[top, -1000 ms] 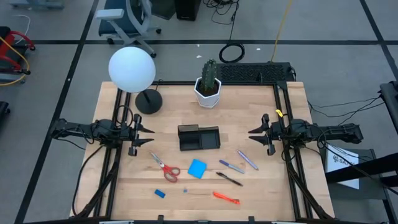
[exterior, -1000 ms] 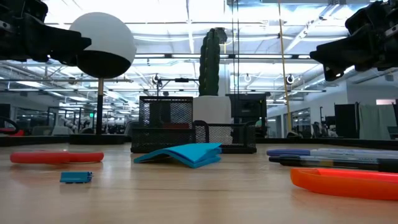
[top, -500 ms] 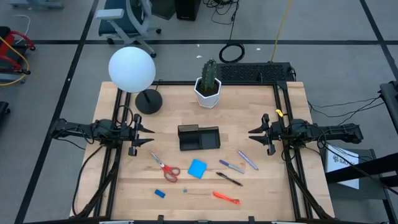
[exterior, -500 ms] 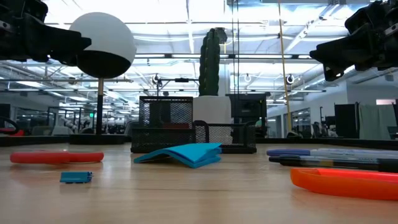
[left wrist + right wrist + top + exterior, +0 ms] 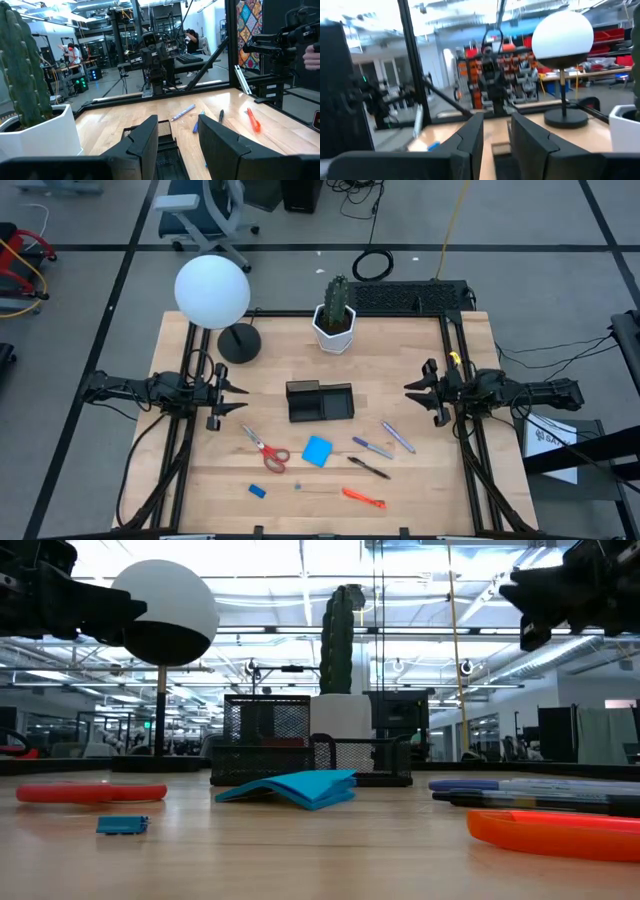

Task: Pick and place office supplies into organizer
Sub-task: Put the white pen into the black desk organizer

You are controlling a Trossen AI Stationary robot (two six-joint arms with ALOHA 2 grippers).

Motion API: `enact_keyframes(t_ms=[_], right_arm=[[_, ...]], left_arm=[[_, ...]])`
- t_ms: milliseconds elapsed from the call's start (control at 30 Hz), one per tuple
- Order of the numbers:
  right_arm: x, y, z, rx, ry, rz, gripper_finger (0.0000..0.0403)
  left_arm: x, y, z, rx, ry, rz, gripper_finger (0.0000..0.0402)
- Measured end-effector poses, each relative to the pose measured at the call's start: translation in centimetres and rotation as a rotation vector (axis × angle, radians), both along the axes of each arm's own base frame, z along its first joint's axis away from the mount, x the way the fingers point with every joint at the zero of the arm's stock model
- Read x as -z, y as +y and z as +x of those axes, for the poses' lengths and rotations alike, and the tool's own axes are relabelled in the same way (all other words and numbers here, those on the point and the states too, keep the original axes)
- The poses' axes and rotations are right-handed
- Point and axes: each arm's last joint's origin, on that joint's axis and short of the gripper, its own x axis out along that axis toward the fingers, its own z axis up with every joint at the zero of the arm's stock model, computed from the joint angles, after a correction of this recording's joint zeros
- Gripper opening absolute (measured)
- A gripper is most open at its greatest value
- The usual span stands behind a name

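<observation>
The black organizer [image 5: 320, 402] sits at the table's middle. Nearer the near edge lie the red-handled scissors [image 5: 266, 450], the bright blue pad [image 5: 317, 451], a tiny blue block [image 5: 258, 491], an orange pen [image 5: 363, 498], a black pen [image 5: 368, 468] and two grey-blue markers [image 5: 373, 447] [image 5: 398, 437]. My left gripper [image 5: 243, 398] hovers open to the left of the organizer, above the table. My right gripper [image 5: 412, 398] hovers open to its right, high above the table in the low view [image 5: 570, 590]. Both point at the organizer.
A cactus in a white pot [image 5: 336, 315] stands at the far edge. A lamp with a white globe [image 5: 212, 290] and a round black base [image 5: 238, 343] stands at the far left. Bare wood shows between each gripper and the organizer.
My right gripper has risen a little and turned slightly, still open. The supplies and the organizer lie where they were.
</observation>
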Motion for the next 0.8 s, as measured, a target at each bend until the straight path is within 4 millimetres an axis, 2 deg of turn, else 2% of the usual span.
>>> enact_keyframes(t_ms=[233,367,800], right_arm=[[-0.4,0.0,-0.1,-0.021,-0.034,0.091,0.0091],[-0.9,-0.2,-0.2,0.042,-0.091,0.062,0.0091],[-1.1,-0.4,-0.2,0.109,-0.101,0.076,0.0091]], left_arm=[[0.0,0.0,0.0,0.000,0.000,0.000,0.0145],[0.0,0.0,0.0,0.000,0.000,0.000,0.0145],[0.0,0.0,0.0,0.000,0.000,0.000,0.0145]])
